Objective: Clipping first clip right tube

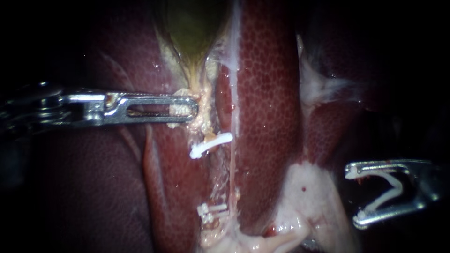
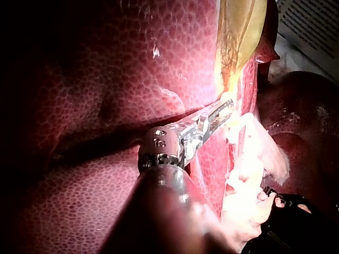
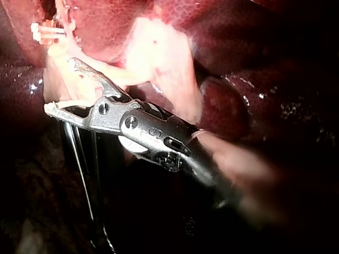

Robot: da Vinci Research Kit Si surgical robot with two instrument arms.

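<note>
White clip [image 1: 391,189] gripped in spread hand of right instrument [image 1: 354,196]; left instrument [image 1: 193,110] clamps gallbladder [image 1: 192,28]

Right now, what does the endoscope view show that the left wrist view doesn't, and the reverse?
Endoscope only: a closed clip, more clips lower down, and the right instrument, jaws holding an open clip. Left wrist only: a printed sheet beyond the liver. Both: the left instrument, jaws shut on pale tissue at the gallbladder's narrow end, liver alongside.
</note>
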